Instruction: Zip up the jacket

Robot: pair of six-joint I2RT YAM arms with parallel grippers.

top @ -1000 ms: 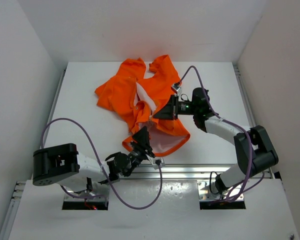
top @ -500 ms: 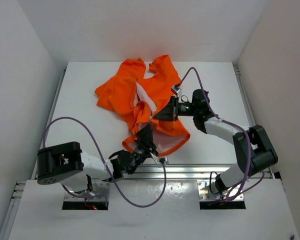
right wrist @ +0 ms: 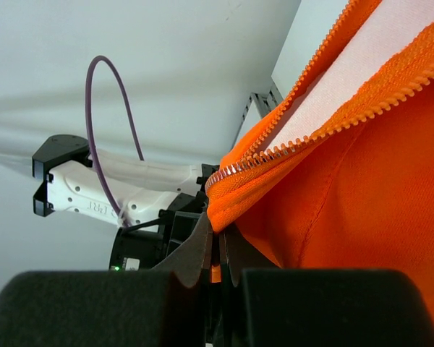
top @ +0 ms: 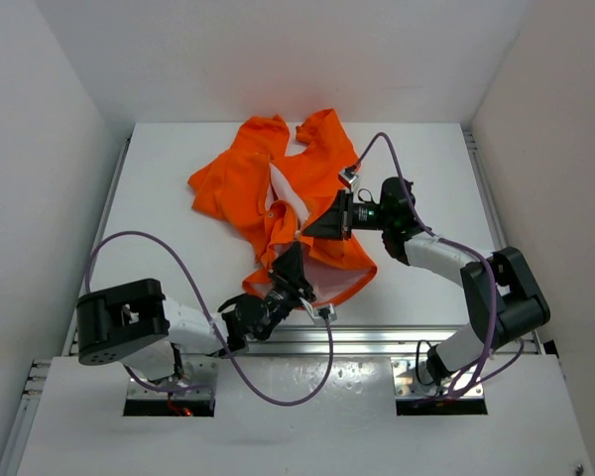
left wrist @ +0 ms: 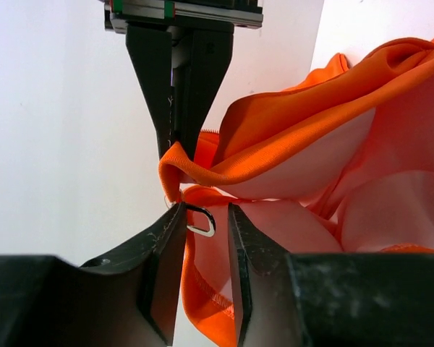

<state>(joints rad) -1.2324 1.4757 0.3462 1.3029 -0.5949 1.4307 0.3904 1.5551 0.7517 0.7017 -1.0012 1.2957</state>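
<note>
While the jacket [top: 278, 188] lies crumpled in the middle of the tabletop [top: 169, 228], its front open on the pale lining and its lower hem turned toward the arms, both tools meet at that hem. The right tool [right wrist: 217, 242] is clamped tight on the orange front edge just below a run of zipper teeth [right wrist: 325, 108] and holds the fabric up. The left tool [left wrist: 202, 225] stands partly open, with the small metal zipper pull [left wrist: 200, 219] between its fingers. One finger looks to brush the ring and a gap shows on the other side, so nothing is gripped.

The step in hand appears to be seizing the pull at the bottom of the zipper, and none of the front is zipped yet. Whether both rows of teeth already sit in the slider cannot be told. The next move probably calls for the left tool to pinch the pull squarely, then draw it along the teeth toward the collar while the right tool keeps the hem taut.
</note>
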